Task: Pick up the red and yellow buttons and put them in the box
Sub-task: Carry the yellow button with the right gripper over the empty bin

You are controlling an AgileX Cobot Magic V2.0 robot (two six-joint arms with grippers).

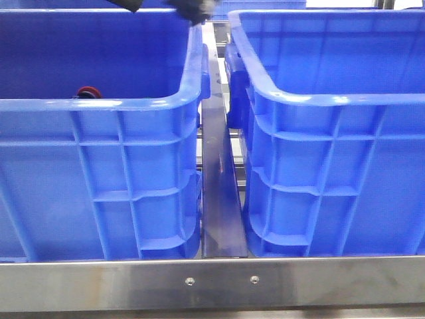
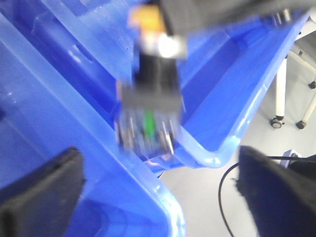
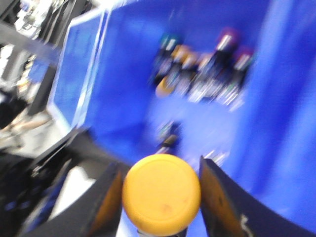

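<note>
Both tools have black fingers (image 2: 42,190), the right one's inner faces tinged orange (image 3: 215,192).

A brushed steel front rail (image 1: 212,282) with two small screws runs across the near edge, and a dark metal divider bar (image 1: 219,199) recedes from it. Elsewhere, pale grey floor (image 2: 222,197) carries a white castor-wheeled frame (image 2: 286,94) and a black cable (image 2: 229,197).
</note>
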